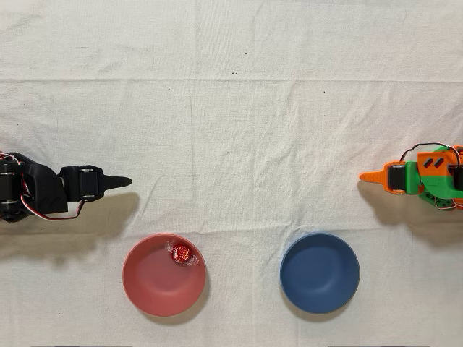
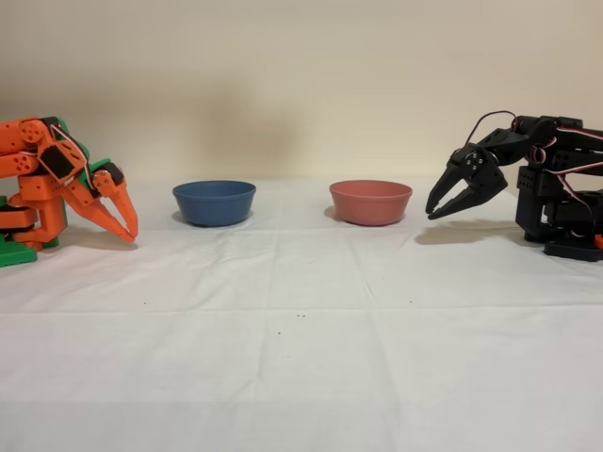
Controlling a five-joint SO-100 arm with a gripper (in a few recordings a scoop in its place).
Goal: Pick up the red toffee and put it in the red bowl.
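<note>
— What is seen, taken from the largest thing down?

— A white cloth [image 1: 231, 108] is spread over the whole table, creased in long bands. On it, at the left edge of the overhead view and the right of the fixed view, the black arm [image 2: 556, 188] is folded back near its base. An idle orange arm [image 2: 57, 184] is placed at the opposite edge.

— And the bowls?

— Two bowls of like size are set side by side, well apart from each other. The red bowl [image 1: 155, 282] is found nearer the black arm; the blue bowl [image 1: 320, 272] is found nearer the orange one.

— How is the gripper held?

— The gripper [image 2: 435, 213] is carried above the cloth, beside the red bowl and not touching it, its tips pointed downward. In the fixed view the two fingers are seen closed, and nothing is held between them.

— Where is the sweet?

— The red toffee [image 1: 181, 254] is lying inside the red bowl, close to the rim on the side toward the black arm in the overhead view. Its clear wrapper ends are faintly made out.
</note>
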